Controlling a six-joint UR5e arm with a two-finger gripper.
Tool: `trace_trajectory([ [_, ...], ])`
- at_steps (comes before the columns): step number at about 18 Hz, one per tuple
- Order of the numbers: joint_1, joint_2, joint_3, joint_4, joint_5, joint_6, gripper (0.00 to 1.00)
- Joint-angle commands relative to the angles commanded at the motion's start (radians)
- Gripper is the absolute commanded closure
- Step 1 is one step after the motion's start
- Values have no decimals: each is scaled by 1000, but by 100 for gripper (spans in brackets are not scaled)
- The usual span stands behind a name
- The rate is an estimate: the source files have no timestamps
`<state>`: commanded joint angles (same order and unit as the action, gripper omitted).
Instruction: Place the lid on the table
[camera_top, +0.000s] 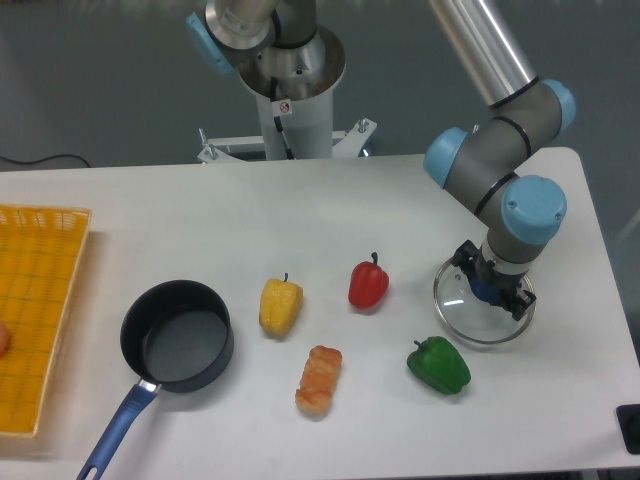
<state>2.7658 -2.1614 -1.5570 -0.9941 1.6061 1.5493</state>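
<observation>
- Gripper (491, 291) points straight down at the right side of the table (400, 210), its two dark fingers (464, 261) on either side of the small blue knob at the middle of the lid (483, 310); they appear clenched on the knob.
- Round glass lid with a thin metal rim sits low at the tabletop, roughly level; whether it fully touches the surface cannot be told.
- Green pepper (438, 365) lies just near and left of the lid.
- Red pepper (368, 285) stands left of the lid, a yellow pepper (280, 306) farther left.
- Orange shrimp-like toy (319, 380) lies nearer the front edge, between the yellow and green peppers.
- Dark saucepan (176, 336) with a blue handle sits at the left, open-topped.
- Yellow mesh basket (40, 300) occupies the far left edge.
</observation>
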Motion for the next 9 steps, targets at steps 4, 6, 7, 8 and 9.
trace_trajectory([
  [4, 0, -3, 0, 2, 2, 0, 60],
  [6, 0, -6, 0, 3, 2, -2, 60],
  [7, 0, -6, 0, 3, 2, -2, 60],
  [8, 0, -8, 0, 3, 2, 0, 60],
  [9, 0, -8, 0, 3, 2, -2, 60],
])
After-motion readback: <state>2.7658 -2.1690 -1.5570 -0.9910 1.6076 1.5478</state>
